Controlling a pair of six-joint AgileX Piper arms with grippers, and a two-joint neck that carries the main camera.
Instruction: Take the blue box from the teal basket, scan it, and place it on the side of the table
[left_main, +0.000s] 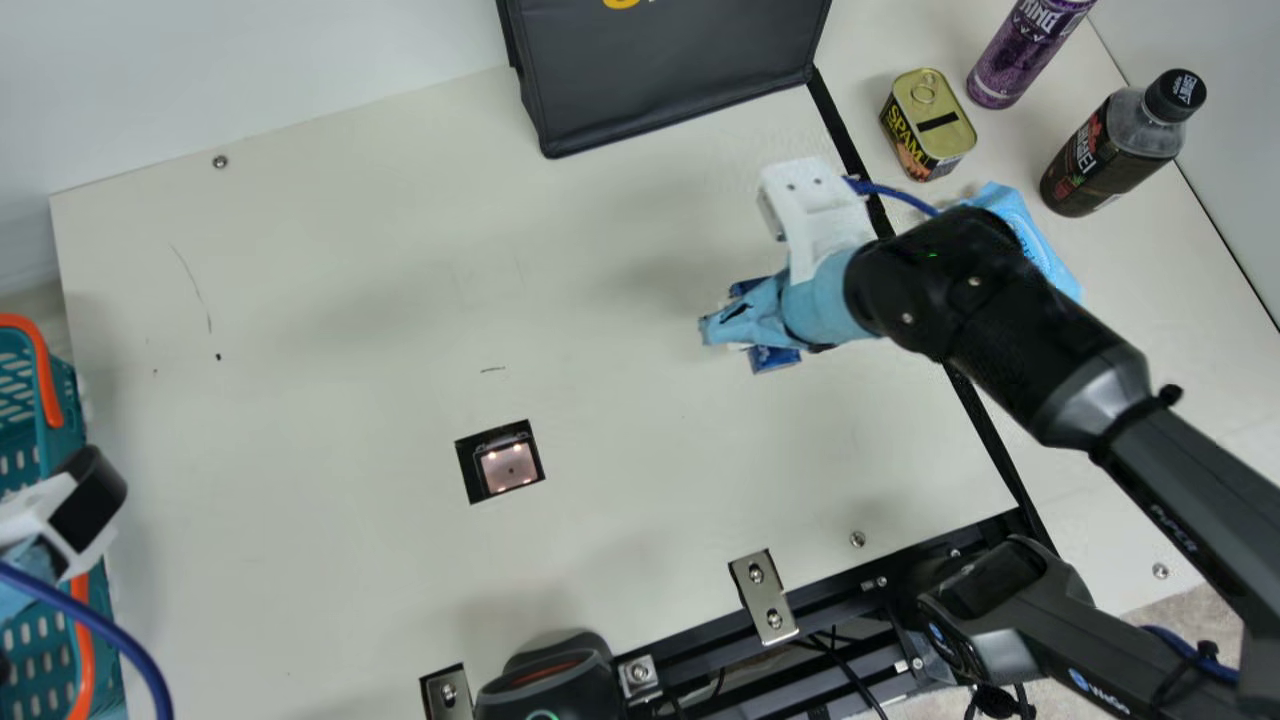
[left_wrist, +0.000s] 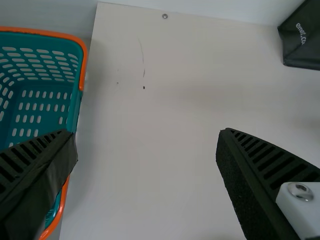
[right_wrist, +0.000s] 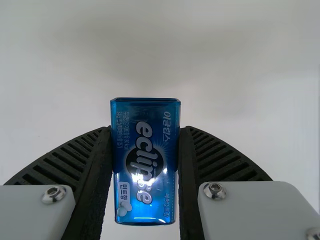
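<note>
One blue box (right_wrist: 145, 162) in right hand (left_main: 712, 329), long axis crosswise to fingers (right_wrist: 220, 160).

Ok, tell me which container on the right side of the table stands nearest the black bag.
The squat tin with the gold lid and pull ring; the purple container and the dark bottle both stand farther from the bag.
</note>
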